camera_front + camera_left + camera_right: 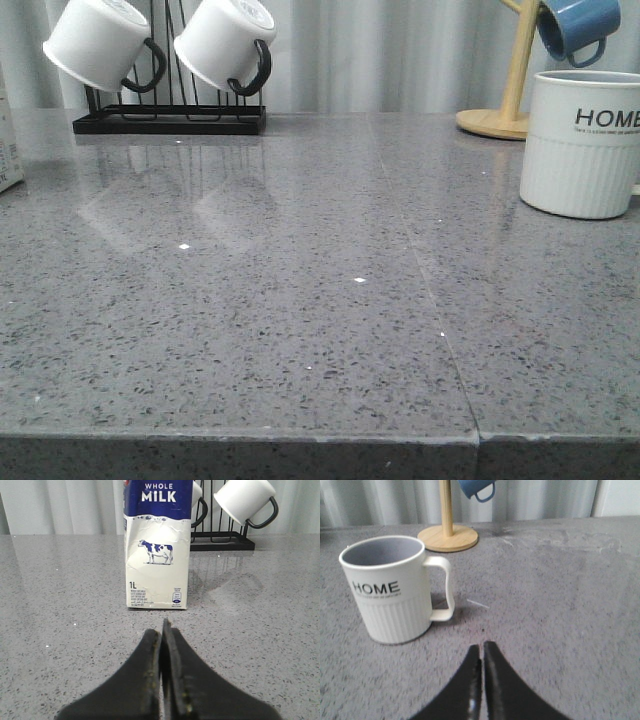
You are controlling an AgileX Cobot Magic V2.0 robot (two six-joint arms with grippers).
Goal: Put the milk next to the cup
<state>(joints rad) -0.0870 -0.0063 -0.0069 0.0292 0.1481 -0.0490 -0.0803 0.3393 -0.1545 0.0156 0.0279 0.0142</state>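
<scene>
Milk [157, 550] reads "WHOLE MILK", "1L"; cup [390, 592] reads "HOME".

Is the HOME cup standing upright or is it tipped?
Upright: the cup rests on its base, its open mouth facing up, on the grey table.

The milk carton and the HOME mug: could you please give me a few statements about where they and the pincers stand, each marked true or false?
1. The milk carton stands upright on the counter. True.
2. The left pincer is shut on the carton. False: its fingers are together, but it is short of the carton, holding nothing.
3. The HOME mug lies on its side. False: it stands upright, mouth up.
4. The right pincer is shut and empty. True.
5. The milk already stands beside the mug. False: in the front view the carton is at the far left edge and the mug at the far right.
6. A blue mug hangs on a wooden stand. True.
</scene>
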